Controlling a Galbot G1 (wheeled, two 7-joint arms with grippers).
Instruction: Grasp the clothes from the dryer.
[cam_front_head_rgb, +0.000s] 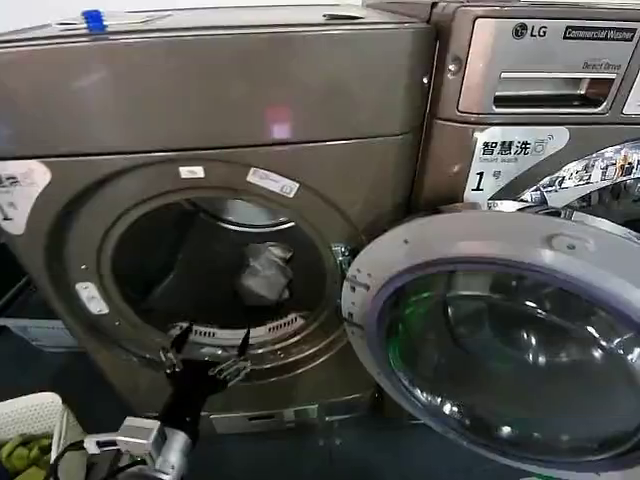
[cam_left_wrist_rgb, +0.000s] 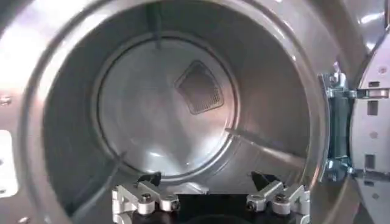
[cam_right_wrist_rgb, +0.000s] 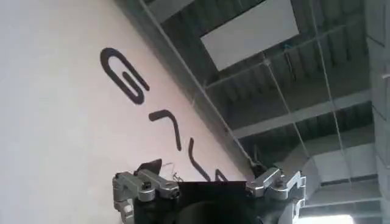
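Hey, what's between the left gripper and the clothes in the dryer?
In the head view, the left gripper hangs open at the dryer's lower rim. Between it and the grey clothes lies only bare drum floor.

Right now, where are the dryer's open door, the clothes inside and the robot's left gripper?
Dryer door (cam_front_head_rgb: 500, 350), head view, on its glass.
Clothes (cam_front_head_rgb: 265, 272), head view, middle of the grey bundle.
Left gripper (cam_front_head_rgb: 208, 352), head view, between its open fingertips.
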